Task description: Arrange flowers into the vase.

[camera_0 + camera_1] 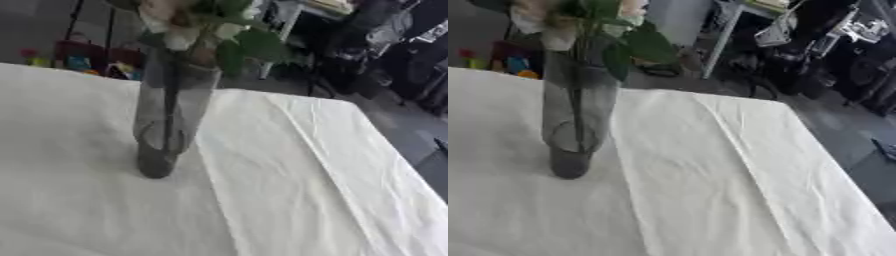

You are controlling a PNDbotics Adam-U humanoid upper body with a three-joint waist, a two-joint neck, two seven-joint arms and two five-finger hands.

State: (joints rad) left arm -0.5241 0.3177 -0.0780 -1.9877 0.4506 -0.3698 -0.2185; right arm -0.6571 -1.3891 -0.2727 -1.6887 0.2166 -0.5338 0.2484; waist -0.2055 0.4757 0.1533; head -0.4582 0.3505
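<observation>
A tall smoky-grey glass vase (pixel 171 115) stands upright on the white tablecloth (pixel 297 190), left of centre. Flower stems run down inside it. Pale cream blooms (pixel 171 17) and green leaves (pixel 249 47) stick out of its mouth at the top edge of the view. Neither of my hands shows in either eye view.
The cloth-covered table's far edge (pixel 710 97) runs behind the vase and its right edge (pixel 402 160) slants down the right. Beyond are a dark floor, a white table leg (pixel 719 37), dark chairs (pixel 798 55) and colourful objects (pixel 74 57) at far left.
</observation>
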